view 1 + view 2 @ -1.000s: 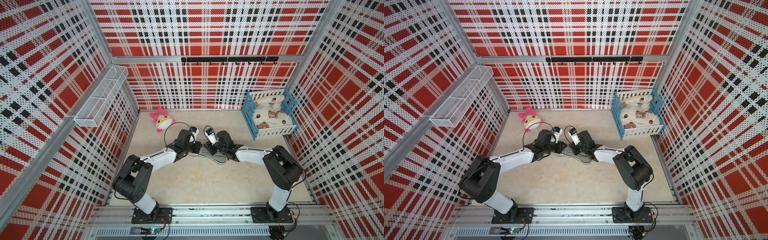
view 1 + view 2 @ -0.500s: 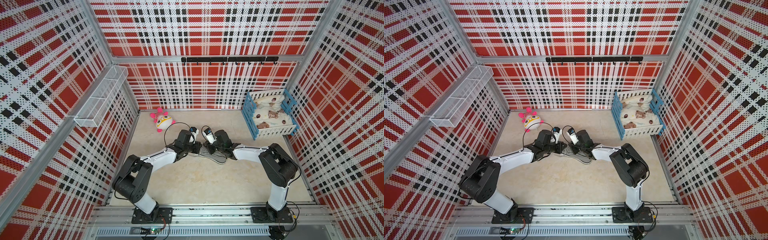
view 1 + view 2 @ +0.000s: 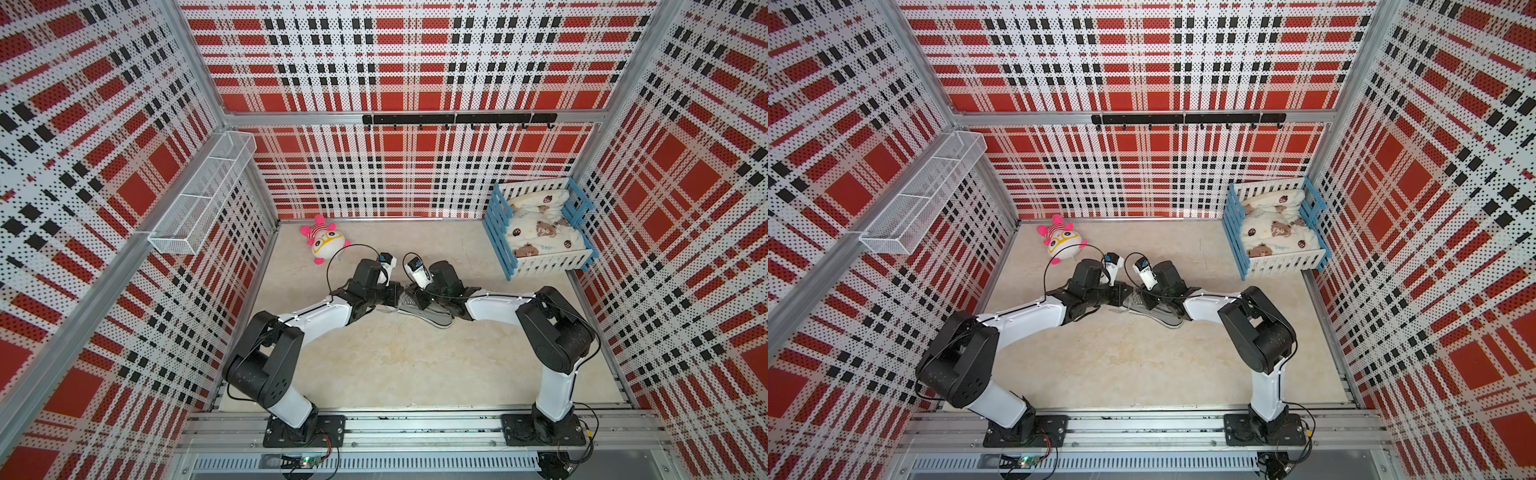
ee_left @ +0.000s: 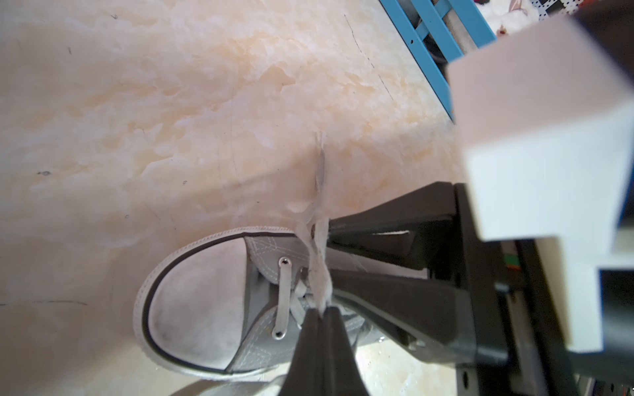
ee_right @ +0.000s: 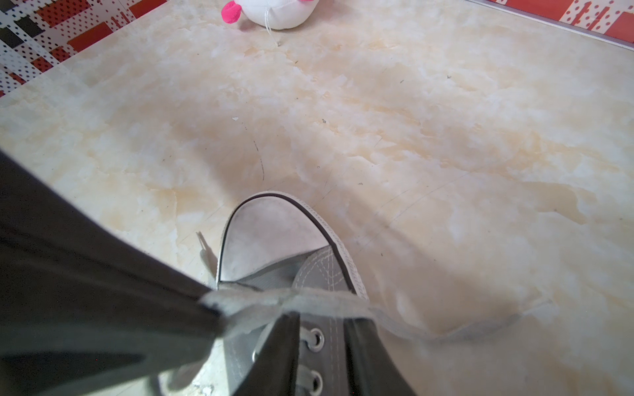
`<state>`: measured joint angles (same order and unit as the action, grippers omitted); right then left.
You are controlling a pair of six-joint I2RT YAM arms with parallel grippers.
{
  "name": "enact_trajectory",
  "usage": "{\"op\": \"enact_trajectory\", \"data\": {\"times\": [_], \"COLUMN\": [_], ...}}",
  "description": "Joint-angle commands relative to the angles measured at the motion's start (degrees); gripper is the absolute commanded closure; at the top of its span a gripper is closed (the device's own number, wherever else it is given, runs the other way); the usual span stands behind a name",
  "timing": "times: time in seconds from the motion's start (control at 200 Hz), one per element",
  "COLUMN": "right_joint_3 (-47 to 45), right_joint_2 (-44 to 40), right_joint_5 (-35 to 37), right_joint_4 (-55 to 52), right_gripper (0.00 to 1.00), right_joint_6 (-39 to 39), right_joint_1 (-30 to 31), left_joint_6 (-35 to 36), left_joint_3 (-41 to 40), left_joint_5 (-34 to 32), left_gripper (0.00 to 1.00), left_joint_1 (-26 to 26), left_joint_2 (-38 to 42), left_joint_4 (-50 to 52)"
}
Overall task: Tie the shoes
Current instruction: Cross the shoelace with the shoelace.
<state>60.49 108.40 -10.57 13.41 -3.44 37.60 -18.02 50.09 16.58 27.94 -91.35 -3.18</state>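
- Item: one grey sneaker (image 3: 430,316), lying mid-table (image 3: 395,365) between the two wrists. It is well apart from the plush toy (image 3: 326,245) and the slatted crate (image 3: 498,232).
- Posture: set upright on its sole. The toe cap (image 5: 271,236) and the eyelets are seen facing up in the wrist views.
- Long axis: laid slantwise across the table, heel beside the right forearm, toe by the left arm's tool.
- Heading: the toe is pointed toward the robot's left and slightly toward the back wall, roughly at the plush toy.
- Holder, left: the left gripper (image 4: 320,313) is found with jaws together, clamped on the lace (image 4: 319,260) just above the front eyelets. The strand is judged to be drawn up clear of the shoe so that it can be crossed or passed over.
- Holder, right: the right gripper (image 5: 320,319) is found with jaws apart, straddling the eyelet row. The lace is laid across its tips and, as far as can be seen, not pinched. The stance is judged to be readiness to take the strand.
- Loose parts: a free tail (image 5: 202,247) is seen on the table beside the toe.
- Condition: no knot or bow can be made out, and the tying is judged to be at an early stage.
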Motion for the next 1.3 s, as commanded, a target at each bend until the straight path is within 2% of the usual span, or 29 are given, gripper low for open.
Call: {"op": "enact_trajectory", "data": {"times": [0.0,0.536,0.651,0.792,0.817,1.077,1.298], "right_joint_3": [1.6,4.1,3.9,3.2,3.0,-1.8,-6.5], "right_joint_2": [1.5,4.0,4.1,3.4,3.2,-2.2,-8.3], "right_joint_5": [1.2,4.4,4.7,4.0,3.7,-2.4,-11.4], "right_joint_4": [1.0,2.5,3.2,4.0,4.0,3.5,3.0], "right_gripper": [0.69,0.68,0.76,0.97,1.00,1.00,1.00], "right_joint_6": [0.5,1.4,1.0,0.5,0.4,-2.8,-7.7], "right_joint_1": [0.2,0.2,0.2,0.2,0.1,-1.4,-3.6], "left_joint_6": [-0.4,-0.4,-0.5,-0.8,-0.8,-1.1,-1.1], "left_joint_3": [-1.0,-1.3,-1.6,-2.0,-2.1,-3.0,-3.0], "left_joint_5": [1.0,1.2,1.1,0.8,0.5,-0.3,-0.6], "left_gripper": [1.00,1.00,1.00,1.00,1.00,1.00,1.00], "left_joint_1": [-0.3,-0.4,-0.5,-0.8,-0.8,-1.4,0.2], "left_joint_2": [1.7,1.4,1.4,1.5,1.5,1.3,0.8], "left_joint_4": [-1.6,-2.1,-2.3,-2.7,-2.8,-3.8,-4.8]}}
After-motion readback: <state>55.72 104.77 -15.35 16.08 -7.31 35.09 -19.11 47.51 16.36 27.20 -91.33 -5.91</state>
